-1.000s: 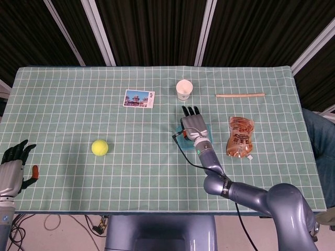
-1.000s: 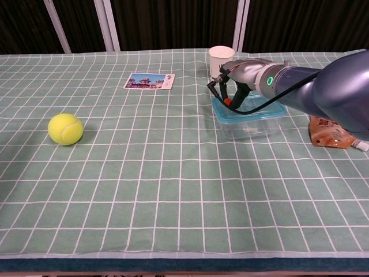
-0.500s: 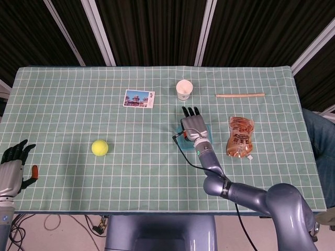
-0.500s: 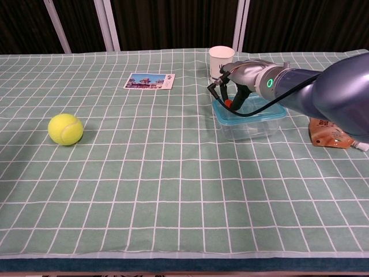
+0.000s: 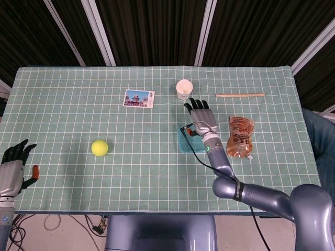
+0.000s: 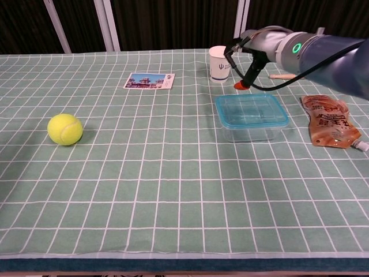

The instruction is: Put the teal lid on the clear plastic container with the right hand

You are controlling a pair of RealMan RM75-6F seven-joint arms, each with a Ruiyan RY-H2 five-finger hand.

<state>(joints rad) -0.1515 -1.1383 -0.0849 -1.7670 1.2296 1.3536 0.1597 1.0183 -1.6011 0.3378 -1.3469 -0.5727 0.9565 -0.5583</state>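
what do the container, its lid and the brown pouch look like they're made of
Container: clear hard plastic, most likely; the tablecloth grid shows through its walls. Teal lid: translucent, glossy plastic by the look of it, with a raised rim. Brown pouch: probably flexible plastic or foil film; it is shiny, crinkled and printed.
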